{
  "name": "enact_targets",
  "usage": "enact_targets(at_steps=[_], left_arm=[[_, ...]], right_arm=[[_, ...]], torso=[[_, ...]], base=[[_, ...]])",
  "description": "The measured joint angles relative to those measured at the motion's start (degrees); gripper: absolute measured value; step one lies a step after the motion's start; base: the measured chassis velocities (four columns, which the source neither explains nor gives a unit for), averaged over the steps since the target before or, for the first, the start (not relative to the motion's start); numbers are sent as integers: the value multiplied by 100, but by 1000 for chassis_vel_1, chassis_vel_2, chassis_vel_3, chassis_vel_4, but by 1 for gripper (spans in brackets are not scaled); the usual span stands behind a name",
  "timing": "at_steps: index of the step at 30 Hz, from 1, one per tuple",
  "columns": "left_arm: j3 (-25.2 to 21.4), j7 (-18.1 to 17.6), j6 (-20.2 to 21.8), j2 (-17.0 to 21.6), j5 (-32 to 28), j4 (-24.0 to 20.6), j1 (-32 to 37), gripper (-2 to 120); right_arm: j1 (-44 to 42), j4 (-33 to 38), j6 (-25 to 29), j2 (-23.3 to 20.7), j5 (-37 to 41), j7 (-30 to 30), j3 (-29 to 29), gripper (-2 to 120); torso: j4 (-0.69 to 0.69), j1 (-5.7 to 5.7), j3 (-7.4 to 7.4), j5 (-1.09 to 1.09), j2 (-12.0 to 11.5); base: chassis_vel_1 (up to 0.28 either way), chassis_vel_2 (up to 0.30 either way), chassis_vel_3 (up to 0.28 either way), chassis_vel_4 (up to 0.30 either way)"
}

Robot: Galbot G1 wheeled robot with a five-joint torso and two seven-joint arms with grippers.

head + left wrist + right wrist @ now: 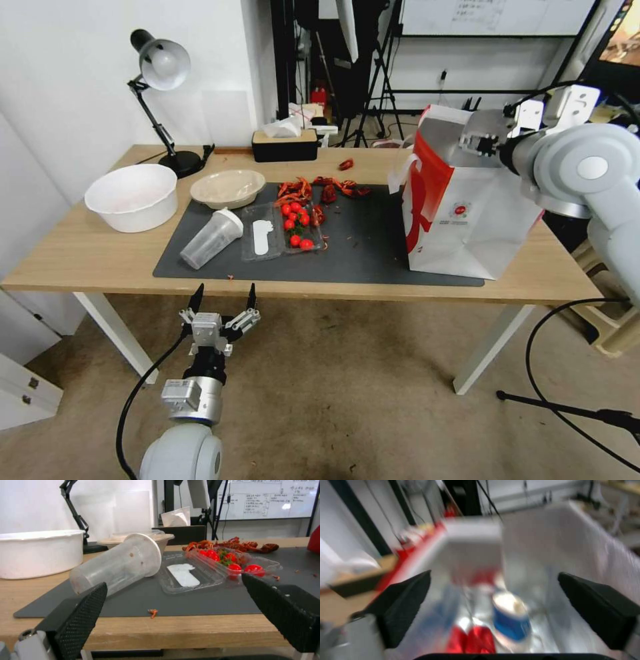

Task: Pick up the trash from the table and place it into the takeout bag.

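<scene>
One long light-wood desk [80,257] with white legs carries one dark grey mat [373,257]. On the mat lie one clear plastic lidded cup [211,239] tipped on its side and one open clear plastic clamshell tray [283,230] holding about six red cherry tomatoes [295,220], with a scatter of red crayfish shells [323,190] just behind it. On the mat's back left corner stands one shallow beige bowl [227,188] and, off the mat, one larger white round bowl [132,197].

The tall boxy white takeout bag [467,227] with red sides stands at the mat's right end; its small red logo cannot be read. Inside it, the right wrist view shows one blue-and-white paper cup [510,616] and one crushed red can [471,640].

The right end effector [481,142] hovers over the bag's open mouth, released and empty. The left end effector [223,299] hangs before the desk's front edge near the lidded cup, fingers spread wide, grasping nothing.
</scene>
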Motion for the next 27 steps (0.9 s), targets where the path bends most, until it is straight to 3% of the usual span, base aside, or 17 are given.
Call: enact_targets(at_steps=[3,7,8,11,12,16,20,27], left_arm=[[-4,0,1,-3,0,5,1,100],[-27,0,5,-2,0,7,-5,100],[-27,0,5,-2,0,7,-5,100],[-32,-2,7,-2,0,6,1,100],[-32,-2,7,-2,0,6,1,100],[-35,-3,9,-6,8,4,9,100],[-29,-3,7,-36,34,4,13,100],[-14,-4,-1,-68,68,-4,33,100]], right_arm=[[23,182,399,8,-359,-378,66,100],[-697,977,1774,-219,-2182,-2047,215,100],[-697,977,1774,-219,-2182,-2047,215,100],[-1472,1488,2536,-307,-3374,-2816,516,100],[-1472,1488,2536,-307,-3374,-2816,516,100],[-2594,2071,3134,-304,-4681,-3291,924,100],[-3347,2529,3260,-134,-5265,-3289,1071,100],[-4132,2664,3641,179,-6129,-3390,1208,100]], torso=[[0,0,0,-1,0],[-1,0,0,0,0],[-1,0,0,0,0],[1,0,0,-1,1],[1,0,0,-1,1],[-2,0,-1,0,1],[0,-1,-1,0,2],[0,0,-1,0,1]], base=[[0,0,0,0],[0,0,0,0],[0,0,0,0],[0,0,0,0],[0,0,0,0],[0,0,0,0],[0,0,0,0],[0,0,0,0]])
